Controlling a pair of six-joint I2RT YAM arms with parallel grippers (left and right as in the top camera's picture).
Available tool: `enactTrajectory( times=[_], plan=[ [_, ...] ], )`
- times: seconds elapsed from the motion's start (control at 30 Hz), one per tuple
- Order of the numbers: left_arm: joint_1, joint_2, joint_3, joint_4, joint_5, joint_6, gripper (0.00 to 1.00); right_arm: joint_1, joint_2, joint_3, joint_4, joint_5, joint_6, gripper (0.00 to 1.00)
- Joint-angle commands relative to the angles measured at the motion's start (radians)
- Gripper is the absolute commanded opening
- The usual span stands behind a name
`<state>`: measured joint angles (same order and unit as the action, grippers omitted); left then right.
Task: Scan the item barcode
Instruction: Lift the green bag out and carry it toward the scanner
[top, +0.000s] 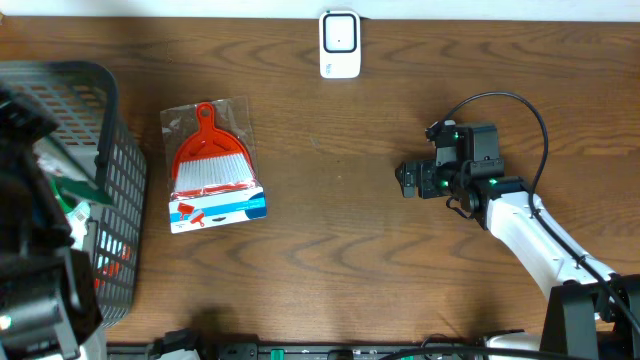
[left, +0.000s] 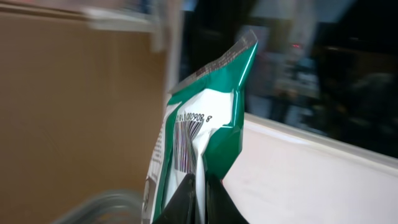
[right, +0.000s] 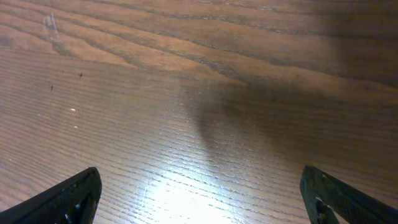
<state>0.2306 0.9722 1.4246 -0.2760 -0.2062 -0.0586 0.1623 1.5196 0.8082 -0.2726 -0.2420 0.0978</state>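
Overhead: white scanner (top: 340, 45) at the far table edge. Dark basket (top: 120, 170) at left, with the left arm above it. A packaged dustpan set (top: 213, 165) lies flat between them. Right gripper (top: 405, 180) sits well apart.

Left wrist: left gripper (left: 200, 186) is clenched on the lower edge of a green-and-white pouch (left: 211, 118), held upright. Its barcode (left: 185, 146) sits on a creased panel. Best approach is probably to present that face squarely to the scanner, held steady.

Right wrist: fingers (right: 68, 199) are spread wide over bare table (right: 205, 93), holding nothing.
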Motion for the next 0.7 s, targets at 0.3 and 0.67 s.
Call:
enactTrajectory(
  times=[0.3, 0.67],
  plan=[
    [-0.381, 0.246, 0.021, 0.077, 0.04, 0.055, 0.07, 0.01, 0.005, -0.006, 0.0, 0.006, -0.018, 0.99],
    [-0.52, 0.508, 0.02, 0.053, 0.037, 0.062, 0.07, 0.01, 0.005, -0.006, 0.001, 0.006, -0.025, 0.99]
  ],
)
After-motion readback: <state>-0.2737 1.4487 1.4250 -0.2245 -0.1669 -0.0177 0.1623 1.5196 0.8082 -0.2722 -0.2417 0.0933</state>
